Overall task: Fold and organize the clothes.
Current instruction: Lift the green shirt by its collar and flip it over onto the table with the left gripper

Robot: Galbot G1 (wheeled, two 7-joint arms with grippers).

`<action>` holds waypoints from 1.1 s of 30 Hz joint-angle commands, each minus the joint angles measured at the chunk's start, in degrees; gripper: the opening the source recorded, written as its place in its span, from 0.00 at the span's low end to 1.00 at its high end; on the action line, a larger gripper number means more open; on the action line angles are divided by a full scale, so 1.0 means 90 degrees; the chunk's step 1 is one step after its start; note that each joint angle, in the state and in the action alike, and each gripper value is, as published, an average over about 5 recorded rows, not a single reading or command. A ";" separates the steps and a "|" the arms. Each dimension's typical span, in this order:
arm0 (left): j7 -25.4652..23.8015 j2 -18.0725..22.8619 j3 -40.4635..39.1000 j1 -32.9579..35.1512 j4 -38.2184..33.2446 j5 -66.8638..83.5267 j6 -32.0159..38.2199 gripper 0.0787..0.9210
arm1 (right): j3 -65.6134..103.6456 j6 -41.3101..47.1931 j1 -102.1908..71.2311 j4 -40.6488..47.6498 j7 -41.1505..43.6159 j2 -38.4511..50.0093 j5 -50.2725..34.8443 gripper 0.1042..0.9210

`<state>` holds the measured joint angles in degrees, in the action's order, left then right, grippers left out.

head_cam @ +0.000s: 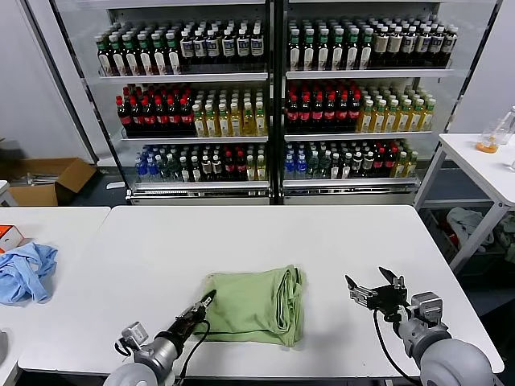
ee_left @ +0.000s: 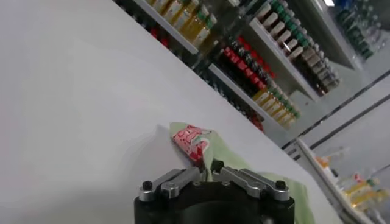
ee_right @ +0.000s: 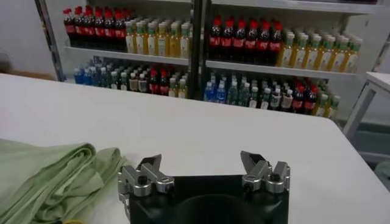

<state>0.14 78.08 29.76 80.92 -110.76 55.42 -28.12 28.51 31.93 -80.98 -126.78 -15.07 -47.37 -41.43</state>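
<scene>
The clothes (head_cam: 257, 304) lie as one folded light green bundle on the white table (head_cam: 322, 241), near its front edge. In the left wrist view the green fabric (ee_left: 214, 145) shows a red-and-white print (ee_left: 190, 141) at a turned-up corner. My left gripper (head_cam: 209, 299) is at the bundle's left edge, toward its far corner, shut on the fabric edge (ee_left: 207, 173). My right gripper (head_cam: 376, 283) hovers open to the right of the bundle, apart from it, with nothing between its fingers (ee_right: 201, 161). The bundle's layered folds (ee_right: 49, 176) show beside it.
A light blue garment (head_cam: 24, 269) lies on the adjoining table at the far left, next to an orange-and-white item (head_cam: 8, 235). Glass-fronted shelves of bottles (head_cam: 273, 96) stand behind the table. A cardboard box (head_cam: 48, 178) sits on the floor, and a white side table (head_cam: 483, 165) stands at the right.
</scene>
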 commanded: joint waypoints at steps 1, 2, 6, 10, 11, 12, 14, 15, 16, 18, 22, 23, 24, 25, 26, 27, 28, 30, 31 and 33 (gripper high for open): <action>0.0072 -0.0632 0.1400 0.0178 -0.0448 0.1402 -0.0311 0.04 | -0.0023 -0.0002 0.0100 0.0007 -0.0005 -0.0003 -0.0050 0.88; 0.0080 -0.0858 0.1683 0.0191 -0.0508 0.1458 -0.0349 0.04 | -0.0042 -0.0003 0.0132 0.0014 -0.0005 -0.0005 -0.0057 0.88; 0.0072 -0.2029 0.2890 0.0134 -0.0689 0.1701 -0.0502 0.04 | -0.0126 -0.0003 0.0251 0.0042 -0.0008 -0.0020 -0.0070 0.88; 0.0011 -0.3048 0.3823 0.0079 -0.0775 0.1758 -0.0556 0.04 | -0.0173 -0.0002 0.0328 0.0038 -0.0006 -0.0038 -0.0072 0.88; -0.0002 -0.3226 0.3942 0.0079 -0.0852 0.1721 -0.0557 0.04 | -0.0176 -0.0003 0.0338 0.0037 -0.0004 -0.0040 -0.0072 0.88; -0.0008 -0.3359 0.3977 0.0082 -0.0964 0.1663 -0.0558 0.04 | -0.0174 -0.0004 0.0340 0.0037 -0.0003 -0.0041 -0.0072 0.88; 0.0011 -0.3461 0.3798 0.0097 -0.1270 0.1473 -0.0556 0.04 | -0.0159 -0.0006 0.0334 0.0042 0.0000 -0.0045 -0.0071 0.88; 0.0048 -0.3418 0.3571 0.0115 -0.1484 0.1304 -0.0553 0.04 | -0.0151 -0.0007 0.0329 0.0044 0.0000 -0.0047 -0.0071 0.88; 0.0083 -0.3331 0.3307 0.0145 -0.1674 0.1072 -0.0550 0.04 | -0.0139 -0.0008 0.0320 0.0044 0.0001 -0.0051 -0.0069 0.88; 0.0169 -0.2980 0.2483 0.0207 -0.2129 0.0357 -0.0538 0.04 | -0.0113 -0.0010 0.0305 0.0044 0.0000 -0.0057 -0.0066 0.88; 0.0279 -0.1877 0.0442 0.0196 -0.2432 -0.1475 -0.0370 0.04 | -0.0036 -0.0010 0.0280 0.0050 -0.0005 -0.0056 -0.0054 0.88; 0.0320 -0.1577 0.0018 0.0141 -0.2377 -0.1799 -0.0324 0.04 | -0.0011 -0.0010 0.0278 0.0050 -0.0006 -0.0052 -0.0051 0.88; 0.0377 -0.1304 -0.0344 0.0062 -0.2320 -0.1999 -0.0295 0.04 | 0.0011 -0.0009 0.0276 0.0048 -0.0007 -0.0048 -0.0048 0.88; 0.0439 -0.1073 -0.0666 -0.0045 -0.2271 -0.2066 -0.0289 0.04 | 0.0038 -0.0009 0.0271 0.0044 -0.0007 -0.0043 -0.0045 0.88; 0.0500 -0.0878 -0.0938 -0.0169 -0.2241 -0.2071 -0.0306 0.04 | 0.0067 -0.0009 0.0263 0.0041 -0.0007 -0.0041 -0.0040 0.88; 0.0560 -0.0707 -0.1180 -0.0295 -0.2210 -0.1988 -0.0330 0.04 | 0.0091 -0.0008 0.0253 0.0044 -0.0007 -0.0044 -0.0034 0.88; 0.0609 -0.0556 -0.1431 -0.0421 -0.2157 -0.1878 -0.0346 0.04 | 0.0110 -0.0008 0.0242 0.0053 -0.0006 -0.0051 -0.0025 0.88; 0.0659 -0.0333 -0.1870 -0.0617 -0.1999 -0.1725 -0.0340 0.04 | 0.0136 -0.0010 0.0222 0.0082 -0.0003 -0.0079 0.0001 0.88; 0.0675 -0.0239 -0.2077 -0.0700 -0.1851 -0.1689 -0.0321 0.04 | 0.0143 -0.0012 0.0212 0.0098 0.0000 -0.0095 0.0016 0.88; 0.0690 -0.0061 -0.2403 -0.0863 -0.1479 -0.1747 -0.0257 0.04 | 0.0155 -0.0019 0.0187 0.0122 0.0006 -0.0129 0.0049 0.88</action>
<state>3.93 65.95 32.28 79.20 -126.93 48.44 -31.51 29.28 31.82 -79.16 -126.14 -15.07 -48.15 -41.31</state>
